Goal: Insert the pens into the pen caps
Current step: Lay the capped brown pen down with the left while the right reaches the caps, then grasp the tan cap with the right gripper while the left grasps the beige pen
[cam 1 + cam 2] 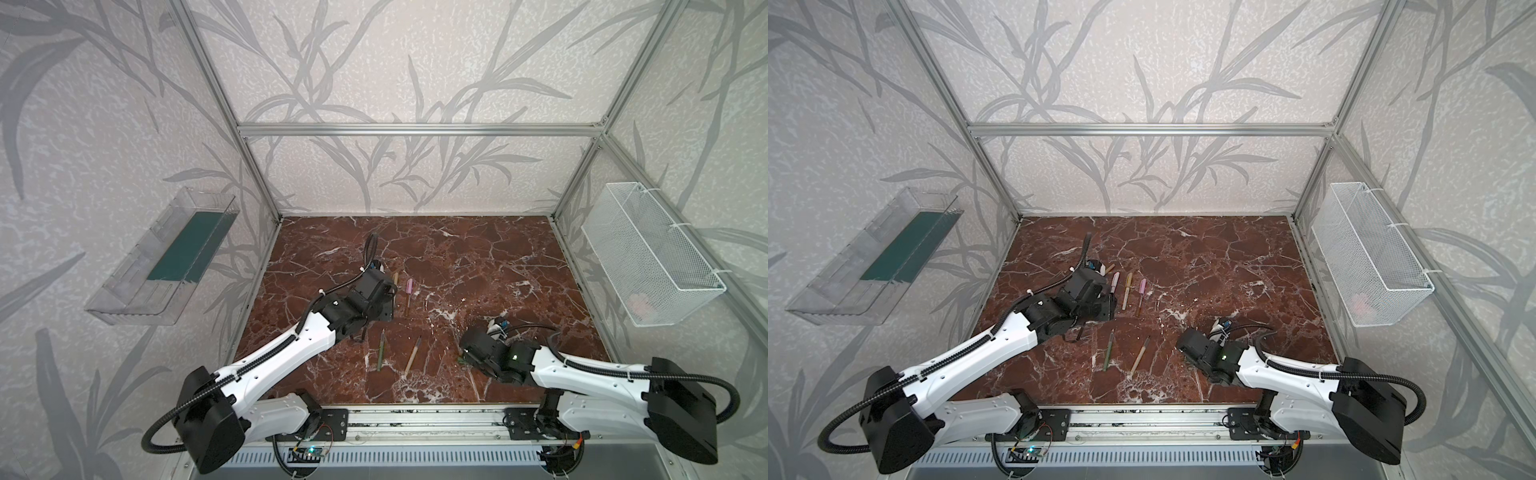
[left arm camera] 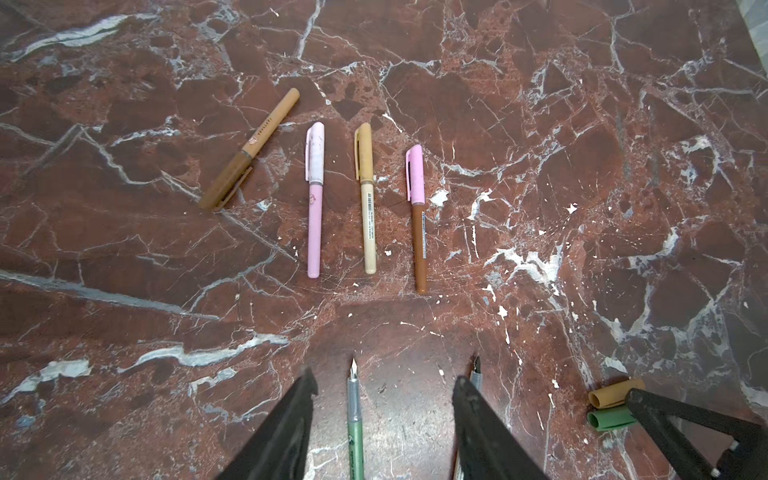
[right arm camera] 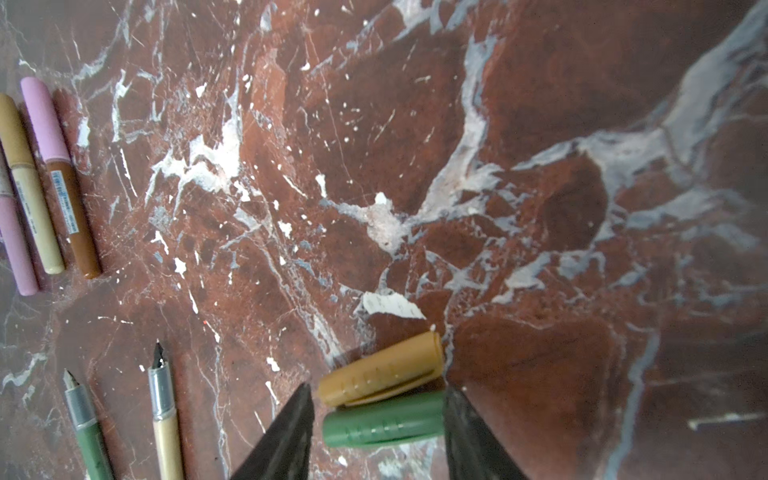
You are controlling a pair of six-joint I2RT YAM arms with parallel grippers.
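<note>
**Near-centre on desk: 2 pens bare, 2 caps loose**

Green pen point(image 1: 381, 350) and tan pen point(image 1: 413, 354) lie side by side, a little apart, near-centre on the desk point(image 1: 498, 257). Long axes run near-to-far w/ nibs at the far end. Their caps, green cap point(image 3: 382, 419) and tan cap point(image 3: 382, 374), lie touching each other off to the right of the pens, crosswise to them.

Left hand point(image 2: 384, 378) is the one closer to the pens: fingers about half apart, empty. In its wrist view the green pen runs lengthwise btwn them, so a pinch would cross the barrel. Can't tell how high above the pen it hangs.

Right hand point(image 3: 378, 390) is over the caps, fingers apart, nothing lifted. Green cap lies end to end btwn the tips, i.e. its axis runs along the closing line, prob. an awkward grip w/o a wrist turn.

Four capped pens point(image 2: 368, 199) lie in a row farther back.

Next, I'd judge: left takes green pen, right takes green cap, then nib to cap mouth.
</note>
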